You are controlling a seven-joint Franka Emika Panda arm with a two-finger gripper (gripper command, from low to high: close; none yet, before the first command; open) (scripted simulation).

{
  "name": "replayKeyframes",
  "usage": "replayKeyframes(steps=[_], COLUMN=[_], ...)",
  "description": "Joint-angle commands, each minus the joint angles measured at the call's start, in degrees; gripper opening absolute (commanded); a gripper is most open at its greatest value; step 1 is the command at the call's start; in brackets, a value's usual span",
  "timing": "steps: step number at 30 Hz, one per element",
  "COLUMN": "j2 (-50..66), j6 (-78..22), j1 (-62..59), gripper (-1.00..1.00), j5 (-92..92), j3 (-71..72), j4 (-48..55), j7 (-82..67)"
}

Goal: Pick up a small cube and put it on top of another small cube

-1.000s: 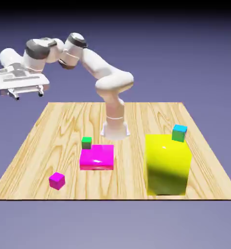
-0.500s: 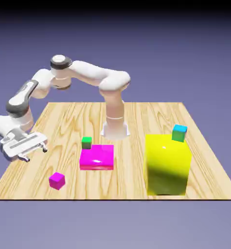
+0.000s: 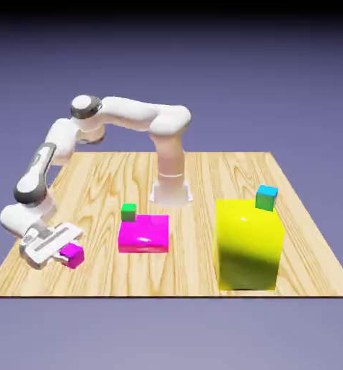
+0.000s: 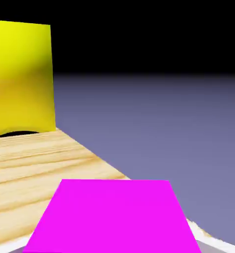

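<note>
One small magenta cube (image 3: 73, 256), plain, equal-sided, no long axis to speak of; located at the near part of the exterior view's left, between the fingertips of the pincer (image 3: 66, 254). In the hand view its broad face fills the space between the tips.

One pincer, clamped on that cube, the hand tilted; whether the cube's underside touches the worktop (image 3: 192, 274), I cannot tell.

One white arm (image 3: 134, 108), the only one present, reaching out from its base to the exterior view's left.

One small green cube (image 3: 128, 212), by my judgement the likelier support, being the nearer. It lies to the exterior view's right of the pincer and farther back, toward the base; the coming carry turns on that diagonal.

One flat magenta slab (image 3: 144, 233), meeting the green cube in outline; on or behind, unclear. The carried cube should pass above it.

One large yellow block (image 3: 247, 246), well apart, with one small blue-topped cube (image 3: 266, 199) at its upper edge.
</note>
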Motion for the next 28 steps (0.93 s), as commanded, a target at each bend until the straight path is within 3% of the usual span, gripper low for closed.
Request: replayKeyframes(steps=[1, 18, 26, 27, 28], j2=[1.07, 19.24, 22.68, 22.68, 22.68], j6=[1.56, 27.05, 34.18, 34.18, 34.18], j1=[1.19, 21.45, 32.85, 32.85, 32.85], gripper=[-1.0, -1.0, -1.0, 1.0, 1.0], j5=[1.67, 28.56, 40.93, 40.93, 40.93], j3=[1.92, 34.59, 31.85, 31.85, 31.85], j4=[-2.08, -37.38, -37.32, -37.32, -37.32], j7=[0.45, 8.79, -1.63, -1.63, -1.63])
